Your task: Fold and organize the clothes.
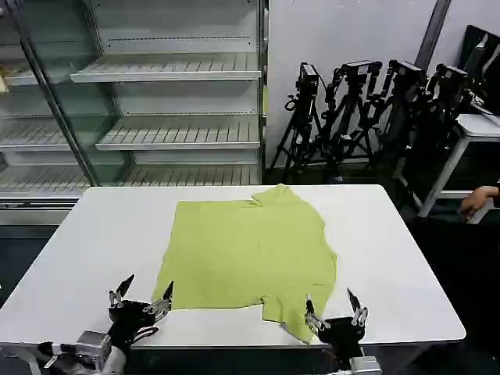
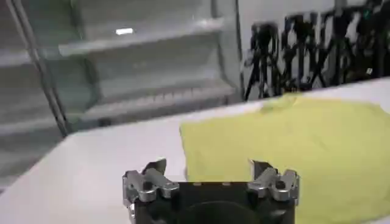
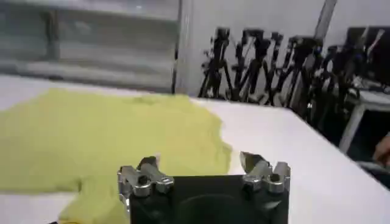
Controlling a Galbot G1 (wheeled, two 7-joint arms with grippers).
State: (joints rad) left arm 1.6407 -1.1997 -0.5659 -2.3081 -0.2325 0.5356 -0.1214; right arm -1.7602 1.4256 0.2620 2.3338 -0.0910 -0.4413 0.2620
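Both hands, left hand [image 1: 141,295] and right hand [image 1: 334,307], hover open beside T-shirt [image 1: 246,254].

The left gripper [image 1: 145,291] is positioned at the near edge of the table [image 1: 94,242], toward its left corner, with both fingers spread apart and pointing slightly down and away from the robot. The right gripper [image 1: 333,303] is positioned at the same near edge, toward the right corner, with its fingers likewise spread and nothing between them.

T-shirt [image 1: 248,254]: plain lime yellow-green, lying ahead of and between both sets of jaws. Bench [image 1: 101,242]: white. Left gripper [image 1: 141,296] and right gripper [image 1: 334,308]: black bodies, silver metal fingers.
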